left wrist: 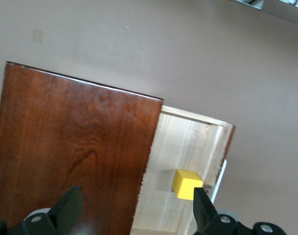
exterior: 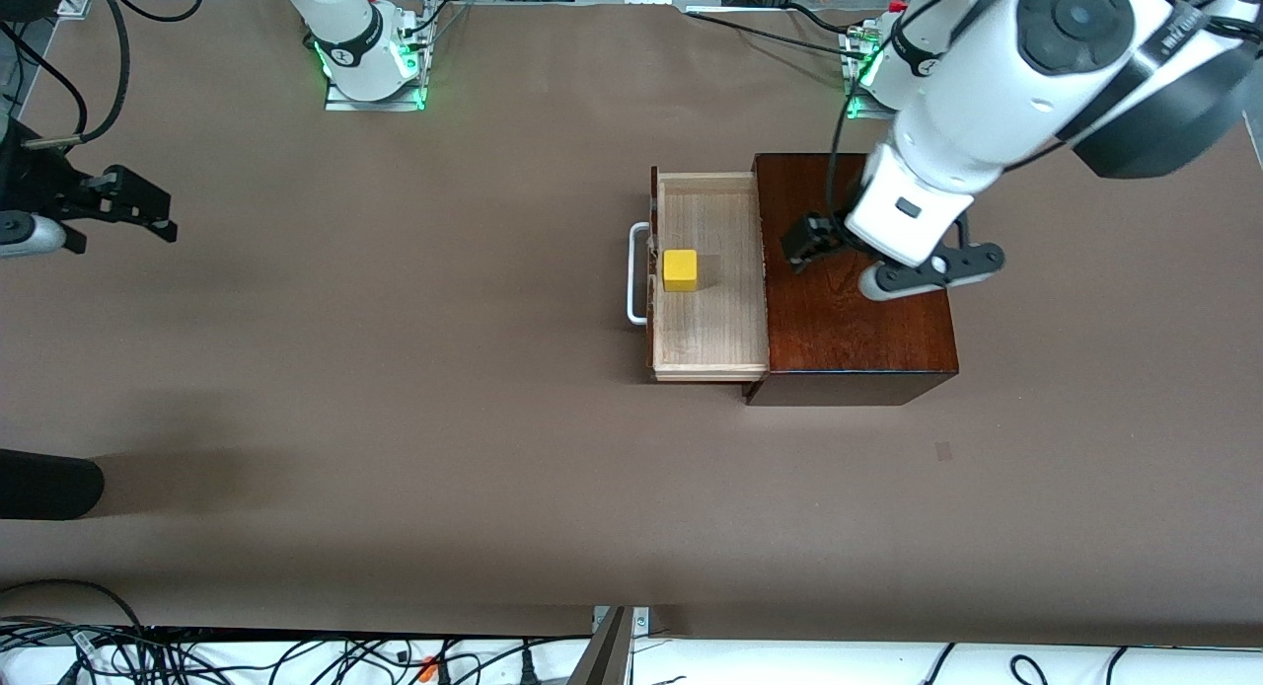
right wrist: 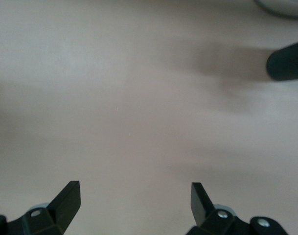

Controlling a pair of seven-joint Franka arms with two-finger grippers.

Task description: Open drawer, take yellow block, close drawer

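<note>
Toward the left arm's end of the brown table (exterior: 395,389) sits a dark reddish-brown wooden box (exterior: 858,320), and its single drawer (exterior: 710,320), a pale light-wood tray with a dark front and a white loop handle (exterior: 636,273), stands pulled out toward the right arm's end. On the floor of that tray rests a small bright-yellow cube, the yellow block (exterior: 680,269), close to the drawer's front panel and just beside the handle, roughly midway along the tray's length. Over the top of the wooden box hangs the left gripper (exterior: 804,246), its two black fingers spread wide and holding nothing; in the left wrist view the fingertips (left wrist: 70,205) frame the box lid and the open tray, with the yellow block (left wrist: 187,183) showing next to one of them. At the right arm's end of the table, well apart from the box, the right gripper (exterior: 148,209) waits in the air over bare table, its black fingers (right wrist: 68,198) also spread wide and empty in the right wrist view.
</note>
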